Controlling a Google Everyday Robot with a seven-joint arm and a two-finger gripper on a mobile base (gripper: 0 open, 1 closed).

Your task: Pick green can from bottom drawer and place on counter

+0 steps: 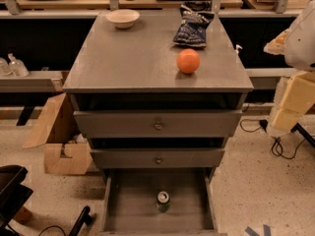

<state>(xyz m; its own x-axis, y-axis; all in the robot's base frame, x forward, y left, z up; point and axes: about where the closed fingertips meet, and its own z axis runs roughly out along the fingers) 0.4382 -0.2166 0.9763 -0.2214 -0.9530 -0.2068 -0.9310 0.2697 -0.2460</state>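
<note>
A cardboard box stands on the floor far to the left of the end effector, beside the cabinet's left side. A pale bowl sits at the back left of the desk, well to the left of the end effector and farther back. The desk's front half is bare on the left. The bottom drawer is pulled out at floor level, below and to the left of the end effector. The green can stands upright in it, near the drawer's middle, apart from both side walls and with bare tray around it. The two drawer fronts above stand slightly out, overhanging the back of the tray. An orange ball rests near the desk's front right, with a dark snack bag behind it. The arm's white link enters at the right edge. The cream end effector hangs under it, just off the desk's front right corner and touching nothing. I cannot tell whether it is spread or pressed together.
</note>
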